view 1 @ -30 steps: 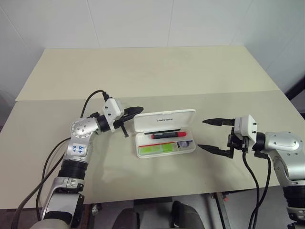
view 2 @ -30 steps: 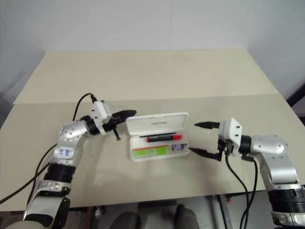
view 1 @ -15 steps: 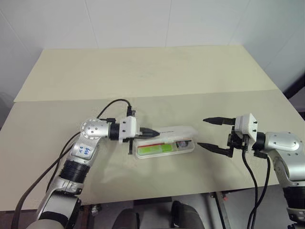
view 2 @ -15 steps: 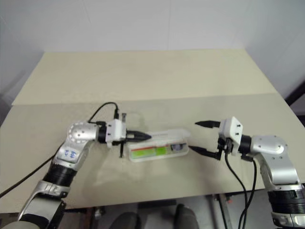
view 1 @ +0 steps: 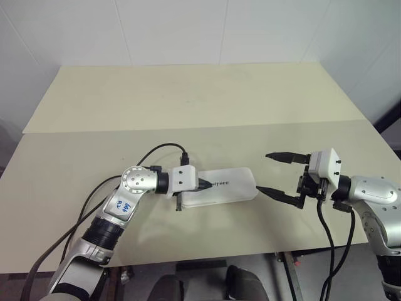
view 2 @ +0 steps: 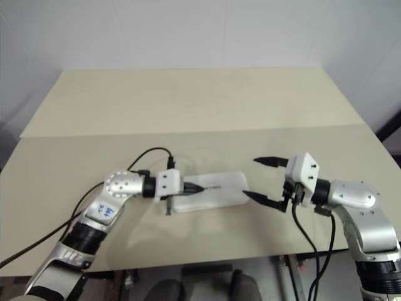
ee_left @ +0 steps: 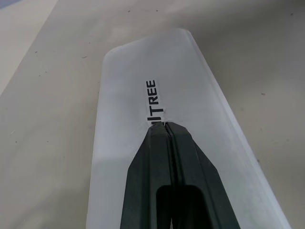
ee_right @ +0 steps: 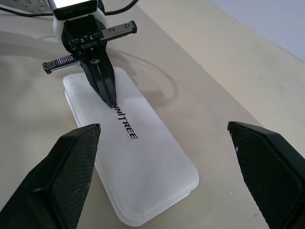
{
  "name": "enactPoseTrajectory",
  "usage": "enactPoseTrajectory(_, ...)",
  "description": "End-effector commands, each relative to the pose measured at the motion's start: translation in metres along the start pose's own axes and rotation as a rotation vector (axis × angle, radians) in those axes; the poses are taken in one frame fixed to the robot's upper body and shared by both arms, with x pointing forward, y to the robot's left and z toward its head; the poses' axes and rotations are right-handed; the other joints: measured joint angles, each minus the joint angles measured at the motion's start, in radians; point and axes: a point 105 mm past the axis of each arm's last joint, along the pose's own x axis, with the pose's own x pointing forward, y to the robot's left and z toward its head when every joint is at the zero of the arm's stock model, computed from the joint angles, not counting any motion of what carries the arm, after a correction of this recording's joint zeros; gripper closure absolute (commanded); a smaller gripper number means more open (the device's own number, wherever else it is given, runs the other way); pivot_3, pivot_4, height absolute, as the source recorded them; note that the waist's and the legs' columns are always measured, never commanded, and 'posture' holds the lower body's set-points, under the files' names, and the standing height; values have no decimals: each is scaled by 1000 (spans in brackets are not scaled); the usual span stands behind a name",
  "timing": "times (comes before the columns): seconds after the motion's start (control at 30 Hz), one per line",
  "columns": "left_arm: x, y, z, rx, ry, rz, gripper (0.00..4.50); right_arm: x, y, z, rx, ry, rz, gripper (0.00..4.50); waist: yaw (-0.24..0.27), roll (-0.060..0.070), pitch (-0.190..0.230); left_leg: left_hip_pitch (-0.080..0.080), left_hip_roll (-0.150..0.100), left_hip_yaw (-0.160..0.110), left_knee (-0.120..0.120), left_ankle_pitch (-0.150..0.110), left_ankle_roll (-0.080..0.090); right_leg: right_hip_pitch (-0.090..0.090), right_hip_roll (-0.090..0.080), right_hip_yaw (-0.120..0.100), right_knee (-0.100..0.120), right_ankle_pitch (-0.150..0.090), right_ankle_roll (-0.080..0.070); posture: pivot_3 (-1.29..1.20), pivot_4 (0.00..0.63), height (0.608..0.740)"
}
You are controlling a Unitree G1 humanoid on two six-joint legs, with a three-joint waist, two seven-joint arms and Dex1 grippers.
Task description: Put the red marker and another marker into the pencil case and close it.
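The white pencil case [view 1: 229, 187] lies flat on the table with its lid down and the dark lettering facing up. My left gripper [view 1: 205, 184] is shut, and its tips [ee_left: 162, 126] rest on the lid at the start of the lettering, a little left of the case's middle. My right gripper [view 1: 263, 172] hangs open just off the case's right end, one finger [ee_right: 71, 162] to each side in the right wrist view, touching nothing. The red marker and the other marker are hidden under the closed lid.
The beige table [view 1: 188, 100] has a seam running across it behind the case. A black cable [view 1: 156, 150] loops up from my left wrist. The table's front edge runs close below both arms.
The lid stood open with both markers showing inside. My left gripper swung right and down onto it, and the lid now lies shut. The right arm kept still.
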Motion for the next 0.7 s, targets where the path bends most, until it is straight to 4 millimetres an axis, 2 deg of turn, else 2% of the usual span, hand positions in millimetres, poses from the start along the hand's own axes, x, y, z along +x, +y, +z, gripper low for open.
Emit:
enactPoseTrajectory(0.03,7,-8,-7,-21,55,-54,4456,1,-1,14,-28,-53,-26,0,0,0,0,0,0,0,0,0,0,0,0,0,0,0,0,0,150,740)
enactPoseTrajectory(0.27,9,-12,-6,-33,106,-107,4456,6,1,14,-25,-73,-25,0,0,0,0,-1,0,0,0,0,0,-1,0,0,-1,0,0,0,150,740)
enactPoseTrajectory(0.7,8,-28,-25,-158,272,-155,4456,16,1,13,-17,-101,-9,0,-3,0,0,0,1,0,0,0,0,0,1,0,-1,0,0,0,150,740)
